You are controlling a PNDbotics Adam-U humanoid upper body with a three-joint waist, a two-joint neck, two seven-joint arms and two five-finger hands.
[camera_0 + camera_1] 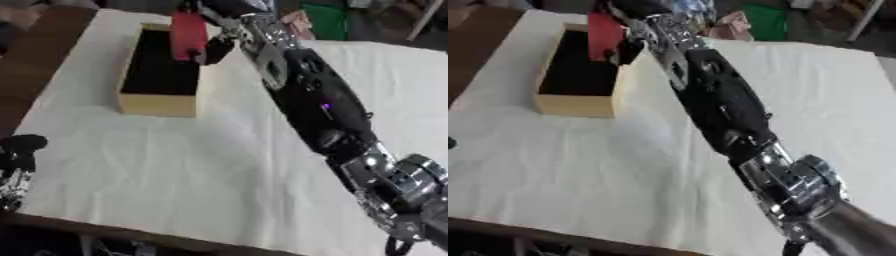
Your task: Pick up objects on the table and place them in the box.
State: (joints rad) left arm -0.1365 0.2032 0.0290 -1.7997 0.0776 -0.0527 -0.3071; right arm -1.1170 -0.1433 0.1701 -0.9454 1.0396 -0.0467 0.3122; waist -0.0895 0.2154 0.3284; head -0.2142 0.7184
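Your right hand (214, 37) holds the red object (188, 34) over the box (157, 102), which sits near the table's (175, 165) far left corner. Bring the object fully inside the right wall before you let go — it hangs near that rim. The right arm stretches long across the table. Your left hand (16, 165) rests at the near left edge — fingers unclear.

Table (175, 175) under white cloth (219, 150), open tan box (160, 104) (dark inside) near far-left corner
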